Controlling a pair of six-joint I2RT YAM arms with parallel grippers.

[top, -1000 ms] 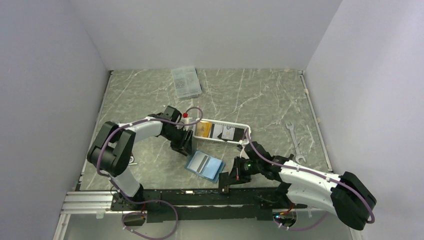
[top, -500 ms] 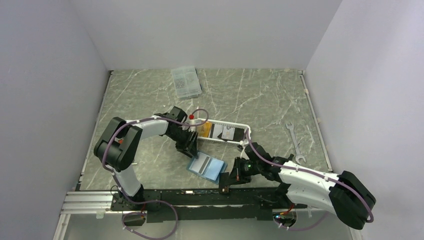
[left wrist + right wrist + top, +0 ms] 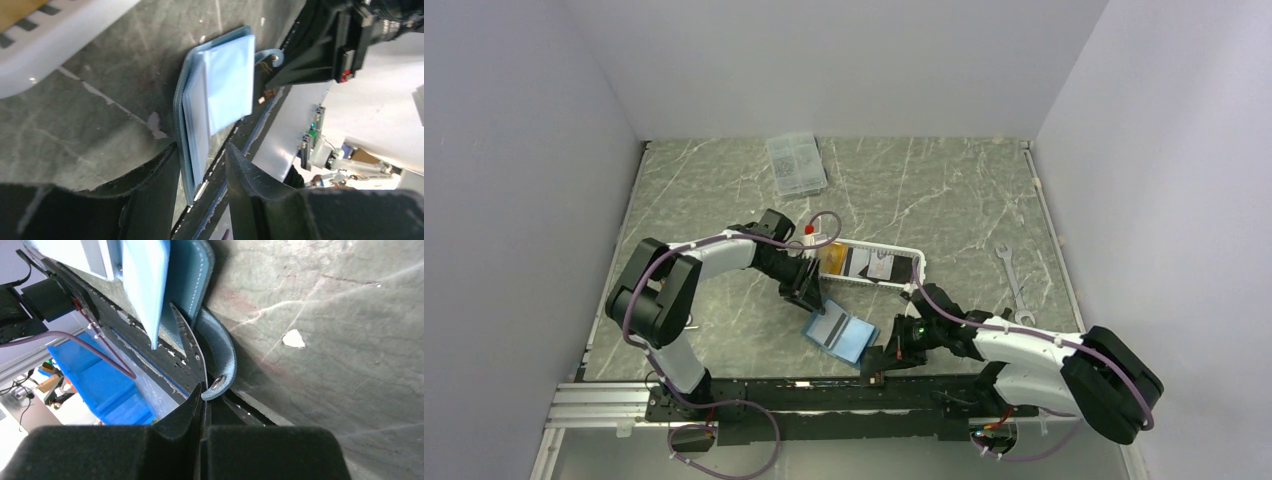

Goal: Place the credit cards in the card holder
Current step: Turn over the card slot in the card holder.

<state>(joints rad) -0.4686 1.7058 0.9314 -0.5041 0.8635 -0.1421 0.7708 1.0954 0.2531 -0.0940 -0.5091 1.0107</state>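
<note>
Left claw [image 3: 201, 150] straddles, spread, the teal-blue folding card holder's [image 3: 227, 85] edge; right claw [image 3: 201, 390], pressed together, perhaps nips its strap [image 3: 226, 354].

On the table [image 3: 944, 200], near its front edge, lies the card holder [image 3: 837, 334], left end effector [image 3: 199, 152] just behind it, right end effector [image 3: 202, 390] at its right corner — behind stands the basket [image 3: 864, 282] with credit cards [image 3: 879, 264] in it, compartment box [image 3: 796, 164] far back-left, wrench [image 3: 1014, 285] off right.
</note>
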